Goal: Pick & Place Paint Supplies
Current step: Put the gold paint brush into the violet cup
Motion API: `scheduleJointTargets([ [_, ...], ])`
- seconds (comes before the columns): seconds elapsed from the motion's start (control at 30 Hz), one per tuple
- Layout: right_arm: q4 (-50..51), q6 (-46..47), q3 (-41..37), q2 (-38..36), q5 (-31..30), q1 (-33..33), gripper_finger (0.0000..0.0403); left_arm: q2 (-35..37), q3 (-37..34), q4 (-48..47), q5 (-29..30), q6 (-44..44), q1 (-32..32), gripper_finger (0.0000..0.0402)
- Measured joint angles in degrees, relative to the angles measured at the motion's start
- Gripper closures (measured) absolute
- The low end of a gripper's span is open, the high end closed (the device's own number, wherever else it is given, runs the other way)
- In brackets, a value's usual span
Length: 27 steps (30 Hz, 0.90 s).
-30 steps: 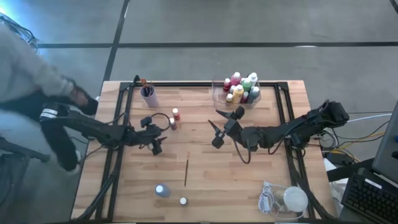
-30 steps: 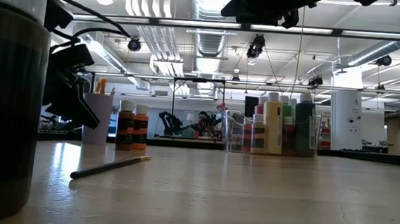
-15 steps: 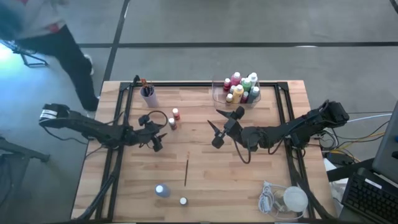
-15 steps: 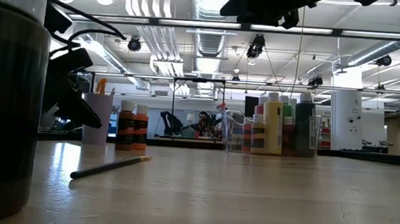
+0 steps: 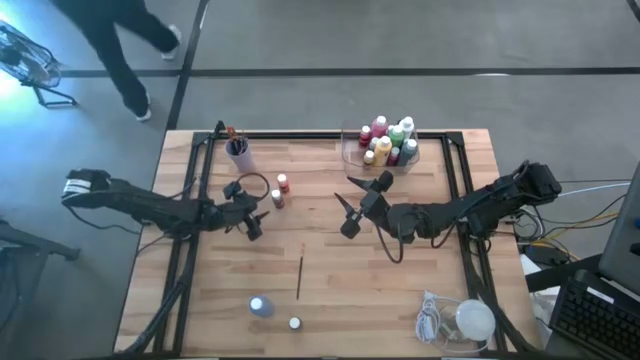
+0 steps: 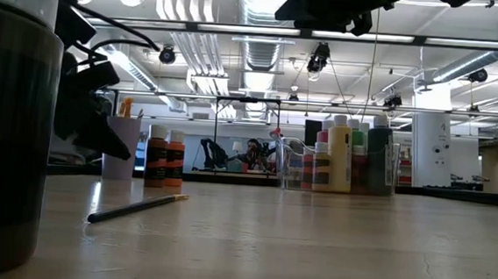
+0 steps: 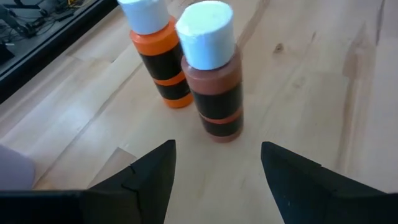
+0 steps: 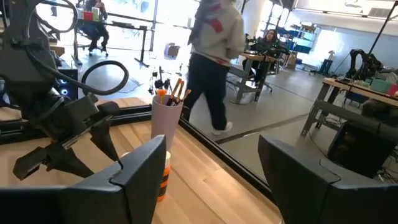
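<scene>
High view, left pincer [image 5: 255,226]: low over the table [image 5: 330,310], fingers apart and holding nothing, just beside the two loose bottles.
High view, loose bottles: an orange bottle [image 5: 283,183] and a brown bottle [image 5: 277,199] stand close together, between the purple cup [image 5: 239,154] and the table's middle.
High view, right pincer [image 5: 351,207]: near the table's middle, fingers spread wide and empty, short of the clear tray [image 5: 354,152].
High view, tray: many pale-capped bottles [image 5: 388,141] stand packed in it at the far edge.
High view, other supplies: a thin paintbrush [image 5: 300,276] lies alone on the wood; nearer the front edge stand a blue-grey bottle [image 5: 260,306] and a smaller white-capped bottle [image 5: 294,323].
High view, corner: a white round lump with cord [image 5: 462,320] sits at the front right.
High view, floor: a person's legs [image 5: 125,45] show beyond the table.

Low view, foreground: one dark bottle looms large at the left edge, the paintbrush [image 6: 135,208] lying flat beyond it.
Low view, background: the orange and brown bottles stand beside the purple cup, which holds brushes; the tray's bottles stand upright to the right.

Left wrist view, fingers [image 7: 152,180]: parted wide, the brown bottle [image 7: 212,71] upright just ahead of the gap, untouched; the orange bottle [image 7: 161,51] behind it.

Right wrist view, fingers [image 8: 144,177]: wide apart, empty; beyond them the purple cup [image 8: 165,121] with brushes, the left arm, and a person walking.
</scene>
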State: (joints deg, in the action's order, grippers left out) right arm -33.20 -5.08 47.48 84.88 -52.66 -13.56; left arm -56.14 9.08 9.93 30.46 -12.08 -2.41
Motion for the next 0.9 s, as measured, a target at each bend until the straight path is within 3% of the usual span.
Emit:
scheduleJointTargets([
  [0.4, 0.0, 0.0, 0.0, 0.0, 0.0, 0.0, 0.0135, -4.7, 0.0, 3.9, -7.8, 3.4, 6.6, 0.0161],
  [0.9, 0.4, 0.2, 0.0, 0.0, 0.0, 0.0, 0.0109, -16.0, 1.9, 8.1, -14.1, 0.7, 6.9, 0.0161],
])
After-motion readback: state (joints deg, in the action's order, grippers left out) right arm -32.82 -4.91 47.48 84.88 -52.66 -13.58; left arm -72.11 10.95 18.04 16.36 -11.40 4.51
